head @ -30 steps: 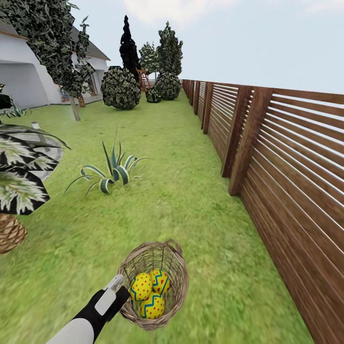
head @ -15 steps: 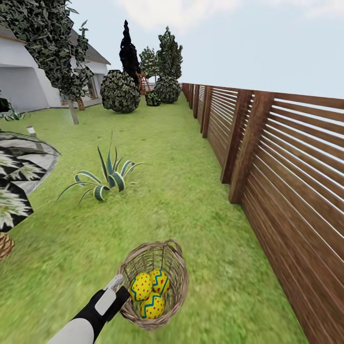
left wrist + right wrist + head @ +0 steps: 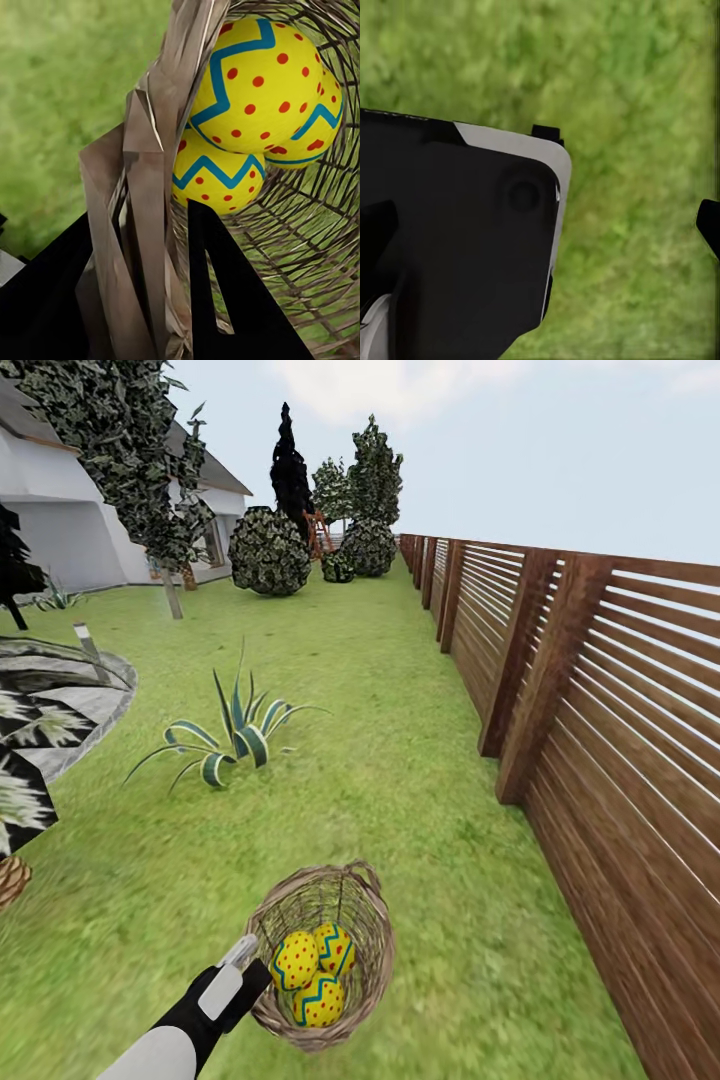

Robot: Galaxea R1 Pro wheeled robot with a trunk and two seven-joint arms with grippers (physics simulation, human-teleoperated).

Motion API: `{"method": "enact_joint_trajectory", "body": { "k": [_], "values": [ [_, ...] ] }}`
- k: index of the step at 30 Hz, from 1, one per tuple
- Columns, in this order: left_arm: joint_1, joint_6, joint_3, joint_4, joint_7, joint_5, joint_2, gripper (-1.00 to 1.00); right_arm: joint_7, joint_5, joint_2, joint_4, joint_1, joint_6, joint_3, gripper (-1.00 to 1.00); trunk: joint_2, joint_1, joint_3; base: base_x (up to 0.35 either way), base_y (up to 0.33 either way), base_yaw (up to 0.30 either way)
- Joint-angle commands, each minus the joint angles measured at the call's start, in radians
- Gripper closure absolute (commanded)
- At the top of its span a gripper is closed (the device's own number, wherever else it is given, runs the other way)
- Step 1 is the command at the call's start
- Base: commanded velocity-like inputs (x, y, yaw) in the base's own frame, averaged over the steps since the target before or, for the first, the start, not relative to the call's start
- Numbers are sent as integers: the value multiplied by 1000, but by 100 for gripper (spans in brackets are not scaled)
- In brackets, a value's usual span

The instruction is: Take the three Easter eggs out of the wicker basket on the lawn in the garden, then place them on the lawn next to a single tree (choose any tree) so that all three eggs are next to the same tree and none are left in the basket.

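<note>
The wicker basket (image 3: pixel 366 932) hangs low in the head view, held by its rim above the lawn (image 3: pixel 380 760). My left gripper (image 3: pixel 246 952) is shut on the basket's left wall. In the left wrist view one finger (image 3: pixel 225 300) is inside the basket (image 3: pixel 150 150) and the other is outside. All three Easter eggs lie inside: one (image 3: pixel 296 958) on the left, one (image 3: pixel 336 946) on the right and one (image 3: pixel 320 1000) in front. They also show in the upper right of the left wrist view (image 3: pixel 255 82). A tree (image 3: pixel 172 592) with a pale trunk stands far off at the left. The right wrist view looks down on grass.
A brown slatted fence (image 3: pixel 620 760) runs along the right side. A striped spiky plant (image 3: pixel 236 736) grows ahead on the left. The grey patio (image 3: pixel 70 695) and a scaly palm trunk (image 3: pixel 10 880) lie at the left edge. Rounded bushes (image 3: pixel 268 552) and the white house (image 3: pixel 70 530) stand farther back.
The whole view has shifted, so the camera moved: the palm leaves slid out at the left and the fence shifted right. Basket, eggs and left arm keep their place in the picture.
</note>
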Motion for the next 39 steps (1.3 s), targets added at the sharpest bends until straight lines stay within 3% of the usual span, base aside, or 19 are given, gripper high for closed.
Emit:
{"method": "enact_joint_trajectory", "body": {
  "k": [1, 39],
  "values": [
    [0, 3, 1, -4, 6, 15, -1, 100, 2, 7, -1, 4, -2, -7, -8, -100, -2, 1, -2, 328, -106, 0],
    [0, 3, 1, -4, 6, 15, -1, 100, 2, 10, -1, 3, 14, -8, -8, -100, -2, 1, -2, 328, -106, 19]
  ]
}}
